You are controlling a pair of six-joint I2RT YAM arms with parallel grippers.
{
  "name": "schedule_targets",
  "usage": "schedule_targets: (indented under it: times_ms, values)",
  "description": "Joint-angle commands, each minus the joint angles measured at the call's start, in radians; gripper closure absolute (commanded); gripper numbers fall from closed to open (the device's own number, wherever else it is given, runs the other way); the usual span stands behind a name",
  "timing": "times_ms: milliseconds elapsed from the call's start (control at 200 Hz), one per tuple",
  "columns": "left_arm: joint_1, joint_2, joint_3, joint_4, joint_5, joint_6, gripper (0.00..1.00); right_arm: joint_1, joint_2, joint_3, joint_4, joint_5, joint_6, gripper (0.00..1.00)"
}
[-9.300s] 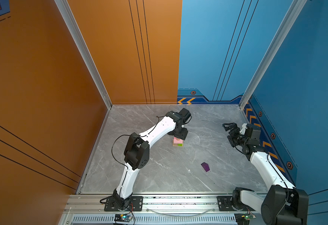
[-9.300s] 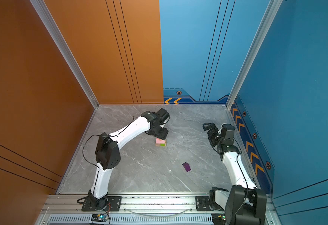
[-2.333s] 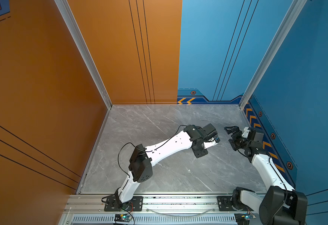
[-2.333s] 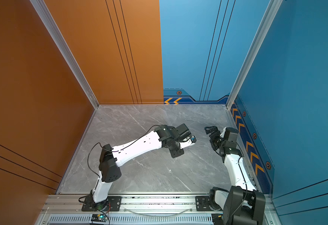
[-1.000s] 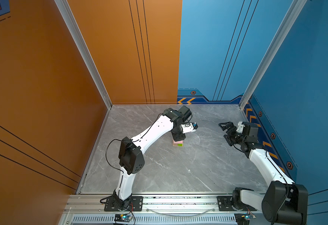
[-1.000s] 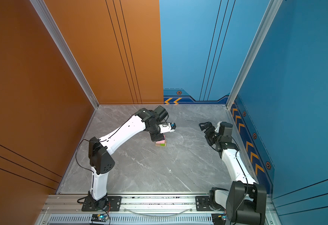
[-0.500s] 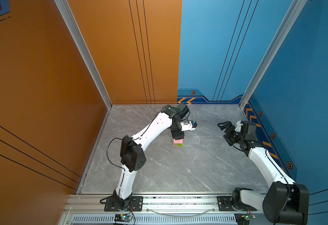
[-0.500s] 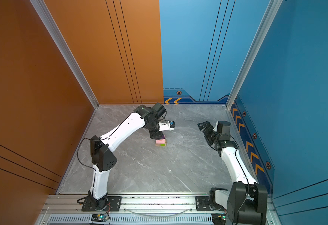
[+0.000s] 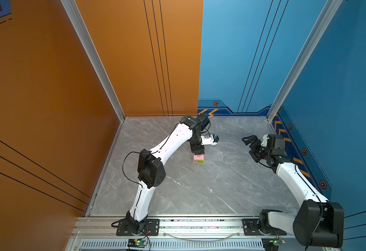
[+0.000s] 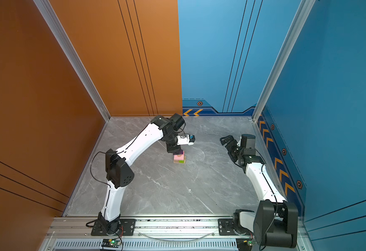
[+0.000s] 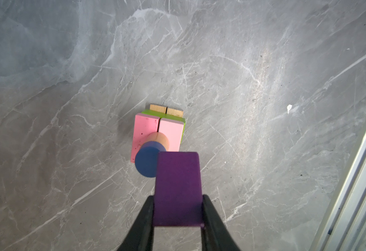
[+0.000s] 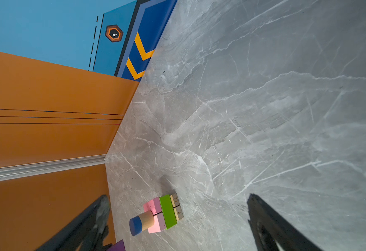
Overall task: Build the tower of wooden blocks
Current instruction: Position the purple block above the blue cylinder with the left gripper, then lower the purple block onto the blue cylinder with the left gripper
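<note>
Grey marble floor [image 9: 199, 191], both top views: the wood block tower [image 9: 198, 159] stands mid-floor, toward the back wall. The left gripper [image 9: 197, 150] points straight down right over it and hides the top. In a top view a sliver of the purple peaked block [image 10: 179, 152] shows under the jaws, above the pink layer. The right gripper [image 9: 251, 147] sits well apart on the right side, fingers spread wide with nothing between them.

Left wrist: left gripper is clamped on the purple peaked block, 1 black finger [image 11: 144, 217] on each flat side. Stack below it, bottom up:
- 2 tan bars [image 11: 165, 109]
- lime-green layer [image 11: 148, 112]
- 2 pink slabs [image 11: 147, 130] side by side
- tan cylinder [image 11: 159, 139] upright on their seam
- blue cylinder [image 11: 146, 162] on top

The purple block overlaps the blue cylinder's edge from this angle, offset to 1 side. Can't tell here if they touch.

Right wrist: both right fingers are wide apart and empty. The tower stands on the floor between them, farther off, with the blue cylinder topmost. A corner of the purple block pokes in at the frame edge, and that visible corner is clear of the blue cylinder.
</note>
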Motion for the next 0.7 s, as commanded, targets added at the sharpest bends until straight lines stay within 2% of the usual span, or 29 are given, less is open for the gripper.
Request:
schedule_targets:
  times_ms: [0, 190, 696]
  values:
    - [0.012, 0.023, 0.04, -0.03, 0.034, 0.046, 0.86, 0.013, 0.021, 0.036, -0.03, 0.021, -0.024, 0.0]
    - [0.015, 0.037, 0.071, -0.028, 0.056, 0.079, 0.84, 0.031, 0.042, 0.049, -0.031, 0.021, -0.03, 0.0]
    - [0.021, 0.063, 0.077, -0.03, 0.023, 0.113, 0.82, 0.047, 0.074, 0.064, -0.029, 0.028, -0.031, 0.0]
